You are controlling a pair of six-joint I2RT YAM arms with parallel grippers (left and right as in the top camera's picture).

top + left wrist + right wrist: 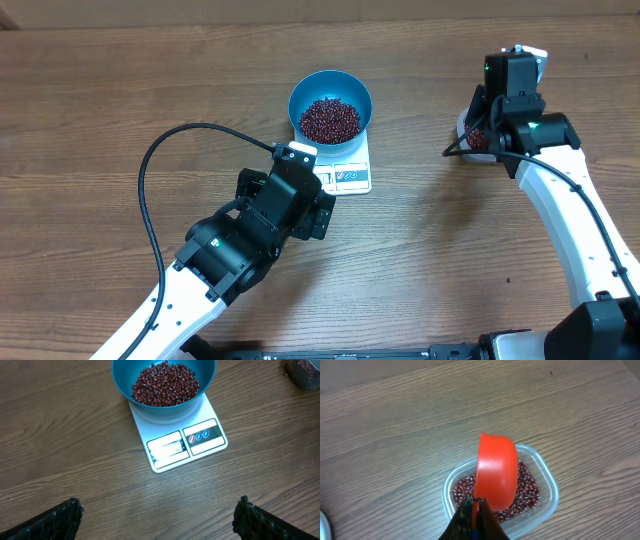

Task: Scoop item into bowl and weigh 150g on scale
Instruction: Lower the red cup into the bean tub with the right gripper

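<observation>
Right claw [472,510], gripping the orange scoop [496,472] over the clear tub [449,492] of beans [527,487], is risking (by a jerky swing) scattering them across the worktop [100,100] or overfilling the blue bowl [297,100] on the scale [348,176], while the left claw [157,510] is hovering wide.

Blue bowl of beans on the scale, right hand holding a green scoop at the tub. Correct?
No: the scoop is orange-red, not green, per the right wrist view. Rest holds: blue bowl of beans on the scale, right hand holding the scoop at the tub.
</observation>
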